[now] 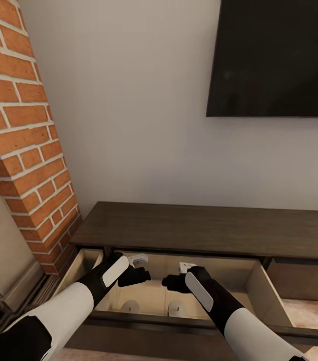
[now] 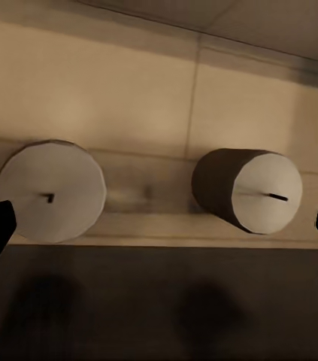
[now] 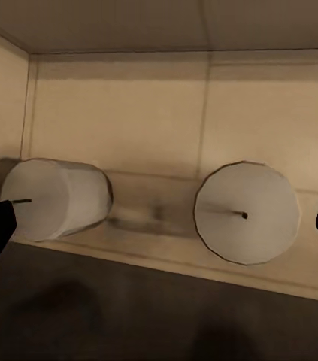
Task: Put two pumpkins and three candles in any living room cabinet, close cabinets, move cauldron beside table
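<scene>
I have both grippers, left (image 1: 139, 275) and right (image 1: 173, 282), spread wide and empty over the open drawer (image 1: 259, 286) at lower centre, two candles (image 1: 130, 306) upright just below them, left nearer this one.

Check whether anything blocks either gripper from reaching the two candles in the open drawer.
Nothing visible does. Left gripper and right gripper hang open over the pulled-out drawer of the cabinet. The two candles stand on the drawer floor below them, open space between.
</scene>
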